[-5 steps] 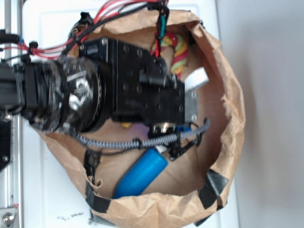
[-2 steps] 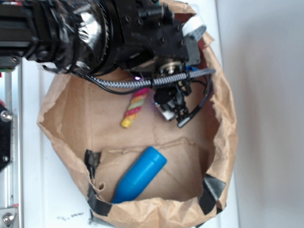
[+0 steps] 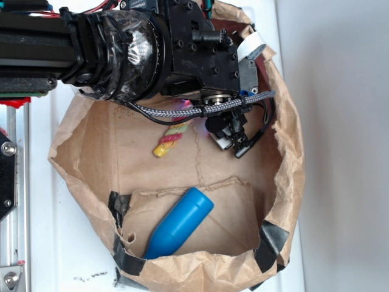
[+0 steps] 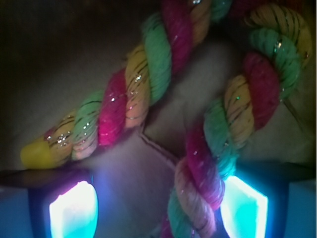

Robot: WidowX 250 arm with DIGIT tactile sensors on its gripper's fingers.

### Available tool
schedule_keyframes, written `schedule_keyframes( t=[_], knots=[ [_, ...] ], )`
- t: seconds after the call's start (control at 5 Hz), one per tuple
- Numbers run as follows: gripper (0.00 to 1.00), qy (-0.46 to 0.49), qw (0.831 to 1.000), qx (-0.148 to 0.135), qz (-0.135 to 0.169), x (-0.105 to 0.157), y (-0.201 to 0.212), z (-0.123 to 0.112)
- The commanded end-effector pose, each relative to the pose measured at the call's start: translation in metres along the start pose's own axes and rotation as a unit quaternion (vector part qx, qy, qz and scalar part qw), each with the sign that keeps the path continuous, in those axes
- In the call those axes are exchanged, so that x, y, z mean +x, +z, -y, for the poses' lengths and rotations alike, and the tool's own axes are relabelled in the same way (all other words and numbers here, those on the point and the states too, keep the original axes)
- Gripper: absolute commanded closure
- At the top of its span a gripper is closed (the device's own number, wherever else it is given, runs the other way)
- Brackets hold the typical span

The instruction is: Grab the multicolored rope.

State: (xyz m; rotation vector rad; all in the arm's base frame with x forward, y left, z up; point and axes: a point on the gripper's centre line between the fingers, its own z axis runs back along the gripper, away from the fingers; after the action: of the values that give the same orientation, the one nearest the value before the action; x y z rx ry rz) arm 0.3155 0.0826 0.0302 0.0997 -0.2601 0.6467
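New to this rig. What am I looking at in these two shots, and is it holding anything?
The black machine is a robot arm; its gripper sits at the arm's tip. The exterior view looks down into a brown paper bag with rolled edges. The wrist view comes from a camera on the arm, looking past the glowing fingertips. In the bag lie the multicolored rope, red, yellow and green, bent into a hook, and a blue cylinder lying apart from it. The fingers stand apart, one rope strand beside the right-hand fingertip. Nothing looks held yet.
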Motion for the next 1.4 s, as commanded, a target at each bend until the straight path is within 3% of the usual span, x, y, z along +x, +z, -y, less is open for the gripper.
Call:
schedule_keyframes(
  t=[0.0,0.6,1.0,1.2],
  knots=[
    [1.0,0.009,1.0,0.0,0.015,0.0,0.009,-0.001],
    [1.0,-0.007,0.999,-0.033,0.027,0.002,0.036,-0.008],
    [1.0,-0.048,0.997,-0.054,0.034,-0.015,0.114,-0.025],
    [1.0,-0.059,0.997,-0.051,0.018,-0.018,0.145,-0.024]
  ],
)
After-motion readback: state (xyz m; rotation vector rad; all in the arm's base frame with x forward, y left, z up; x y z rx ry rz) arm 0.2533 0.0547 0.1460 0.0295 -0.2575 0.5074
